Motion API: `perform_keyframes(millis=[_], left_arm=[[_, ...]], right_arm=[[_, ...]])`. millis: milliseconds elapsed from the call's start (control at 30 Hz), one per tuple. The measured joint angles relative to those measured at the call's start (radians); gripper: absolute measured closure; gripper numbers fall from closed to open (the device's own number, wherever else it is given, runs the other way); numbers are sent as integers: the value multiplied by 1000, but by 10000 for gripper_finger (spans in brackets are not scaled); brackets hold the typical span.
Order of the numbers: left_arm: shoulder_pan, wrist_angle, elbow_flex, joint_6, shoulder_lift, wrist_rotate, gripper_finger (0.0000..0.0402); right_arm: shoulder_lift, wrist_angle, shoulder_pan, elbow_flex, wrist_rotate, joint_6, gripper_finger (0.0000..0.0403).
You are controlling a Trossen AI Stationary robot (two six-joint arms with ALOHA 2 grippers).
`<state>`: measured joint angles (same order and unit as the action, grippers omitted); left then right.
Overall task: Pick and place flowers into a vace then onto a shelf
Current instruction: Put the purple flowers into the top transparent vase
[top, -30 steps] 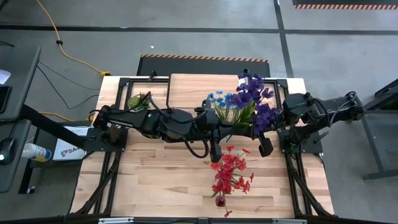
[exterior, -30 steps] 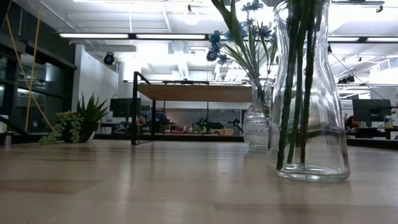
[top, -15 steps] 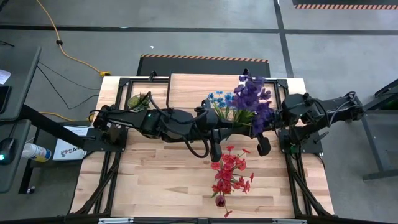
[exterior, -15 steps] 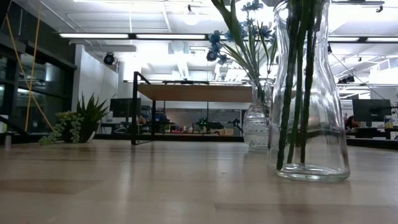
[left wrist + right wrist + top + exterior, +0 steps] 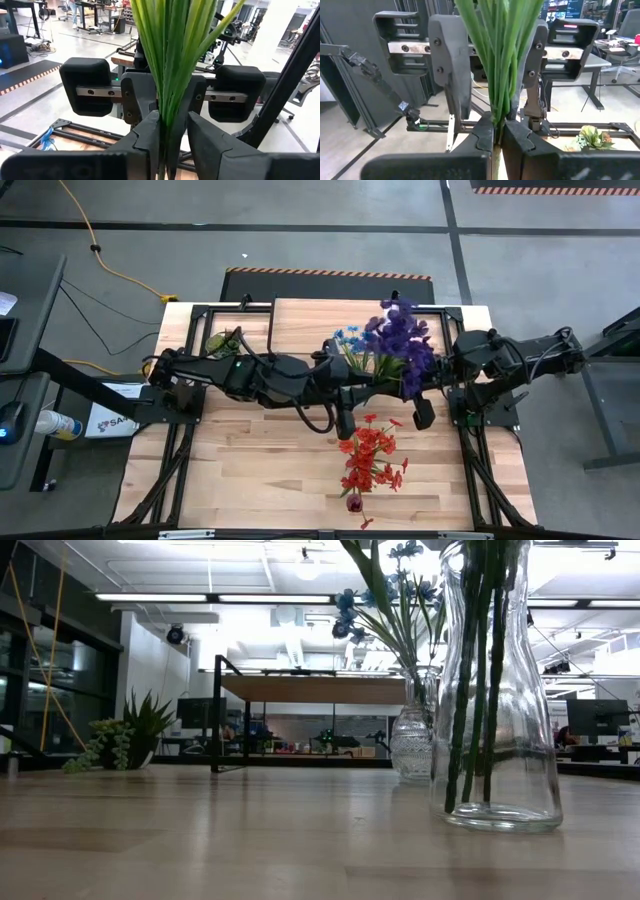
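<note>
Jaws of the right gripper (image 5: 498, 131) pinch the purple flowers' stems (image 5: 500, 55), while the left gripper (image 5: 173, 131) stands slightly open around them.

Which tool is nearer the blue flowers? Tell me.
Left. The left tool is on the blue flowers' side of the purple flowers' stems; the right tool is on their far side.

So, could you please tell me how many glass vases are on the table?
2. A tall clear vase holding green stems stands nearest the low camera; a smaller patterned vase with blue flowers sits behind it. Another might be hidden under the arms.
</note>
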<state>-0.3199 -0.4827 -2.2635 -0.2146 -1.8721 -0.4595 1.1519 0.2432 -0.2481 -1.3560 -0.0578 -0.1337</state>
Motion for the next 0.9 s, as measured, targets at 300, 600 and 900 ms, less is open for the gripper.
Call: perform_keyframes(millis=[300,600,900], left_arm=[[-4,-67,-3,0,43,-15,234],[-3,-70,-3,0,60,-15,195],[-3,-95,-2,-3,60,12,176]], right_arm=[[-1,13,2,0,-11,-1,395],[-1,18,1,0,-15,0,395],[-25,21,1,0,-57,3,395]])
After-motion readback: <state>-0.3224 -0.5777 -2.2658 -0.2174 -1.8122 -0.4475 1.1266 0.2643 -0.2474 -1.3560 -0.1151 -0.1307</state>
